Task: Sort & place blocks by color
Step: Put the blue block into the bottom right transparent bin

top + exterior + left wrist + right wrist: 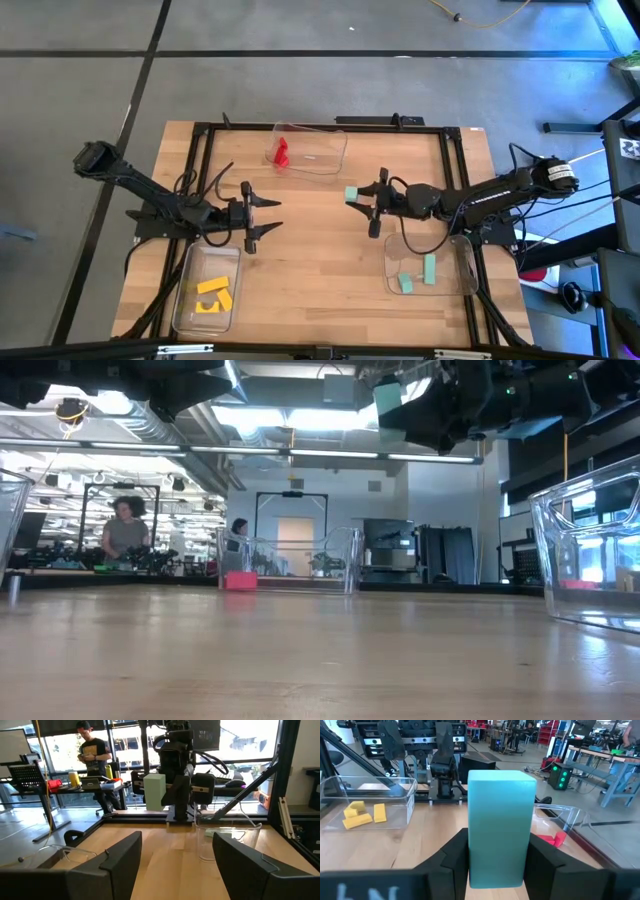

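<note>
In the high view my right gripper (361, 198) is over the middle of the table, shut on a pale teal block (352, 194). The right wrist view shows that block (501, 820) standing tall between the fingers. My left gripper (272, 213) faces it from the table's left side, open with nothing between its fingers (120, 865). Two more teal blocks (429, 268) lie in the near right tray (470, 270). Yellow blocks (213, 294) lie in the near left tray (185, 290). A red block (282, 152) sits in the far tray (330, 155). My right gripper pinches the teal block's lower part (500, 870) between its two fingers (452, 857), on two opposite side faces. The fingers reach about level toward the table's left. The block stands upright above them, lifted clear of the table (388, 402).
The three clear trays stand at the far middle, near left and near right, with bare wood (320, 270) between them. A black frame (330, 125) borders the table top. People are in the room beyond the table (92, 755).
</note>
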### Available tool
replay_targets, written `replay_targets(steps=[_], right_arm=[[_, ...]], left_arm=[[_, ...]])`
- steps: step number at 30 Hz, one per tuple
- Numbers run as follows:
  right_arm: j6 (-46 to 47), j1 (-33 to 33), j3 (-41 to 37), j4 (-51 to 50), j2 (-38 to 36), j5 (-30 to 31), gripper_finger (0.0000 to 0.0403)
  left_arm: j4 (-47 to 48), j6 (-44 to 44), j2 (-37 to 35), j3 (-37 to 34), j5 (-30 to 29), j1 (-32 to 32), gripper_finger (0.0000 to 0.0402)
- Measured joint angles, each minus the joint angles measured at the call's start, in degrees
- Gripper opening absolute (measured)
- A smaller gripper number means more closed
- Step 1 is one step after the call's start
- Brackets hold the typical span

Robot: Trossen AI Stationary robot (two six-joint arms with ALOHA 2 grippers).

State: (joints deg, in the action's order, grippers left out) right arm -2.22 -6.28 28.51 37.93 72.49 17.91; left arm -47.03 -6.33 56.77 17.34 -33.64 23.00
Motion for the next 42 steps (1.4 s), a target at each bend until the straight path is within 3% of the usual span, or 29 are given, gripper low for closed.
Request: replay_targets(steps=[20, 23, 27, 33, 37, 42], right_arm=[[-0.53, -0.59, 0.7, -2.46, -0.46, -0.27, 0.0135], [-0.11, -3.38, 4.78, -14.76, -2.49, -0.01, 0.0135], [5.33, -10.08, 15.2, -42.81, -3.57, 5.56, 0.0135], [27.39, -23.11, 31.01, -80.63, -1.34, 7.8, 0.0135], [45.38, -31.47, 35.23, -95.86, 1.28, 7.49, 0.0135], [63.42, -39.6, 32.97, -101.74, 4.58, 1.14, 0.0135]], left_arm=[[0.01, 0.07, 0.0, 0.0, 0.0, 0.0, 0.0236], [0.01, 0.07, 0.0, 0.0, 0.01, 0.0, 0.0236], [0.01, -0.3, 0.0, 0.0, 0.01, 0.0, 0.0236], [-0.01, -0.44, -0.01, 0.0, 0.01, 0.02, 0.0236], [-0.14, -0.37, -0.02, 0.0, 0.01, 0.02, 0.0236], [-0.14, -0.32, -0.02, 0.0, 0.03, 0.0, 0.0236]])
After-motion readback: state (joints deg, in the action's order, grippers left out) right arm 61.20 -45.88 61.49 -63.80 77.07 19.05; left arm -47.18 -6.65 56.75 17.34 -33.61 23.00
